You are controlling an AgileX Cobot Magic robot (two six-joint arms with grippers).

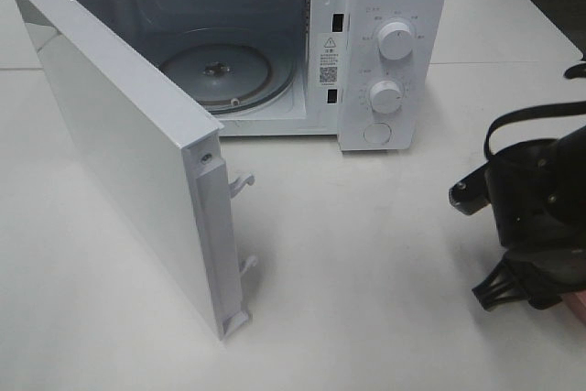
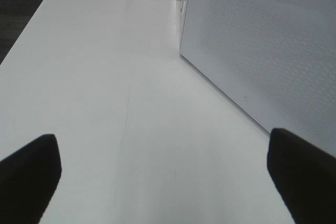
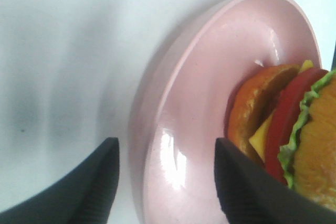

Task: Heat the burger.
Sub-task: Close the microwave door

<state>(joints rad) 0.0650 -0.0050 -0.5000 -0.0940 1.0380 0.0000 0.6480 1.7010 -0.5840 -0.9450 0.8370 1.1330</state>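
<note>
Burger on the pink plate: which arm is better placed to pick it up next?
Right. Its end effector straddles the plate rim beside the burger; the left end effector faces only bare table by the microwave door.

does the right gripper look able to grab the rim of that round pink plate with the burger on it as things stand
Probably yes. The right gripper is open and its fingers straddle the near rim of the round pink plate, one outside, one inside. The glossy layered burger sits further in, and nothing blocks the rim.

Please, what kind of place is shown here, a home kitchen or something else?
Probably a test bench, not a kitchen: a white microwave with its door open stands on a bare white table, and a burger waits on a pink plate.
</note>
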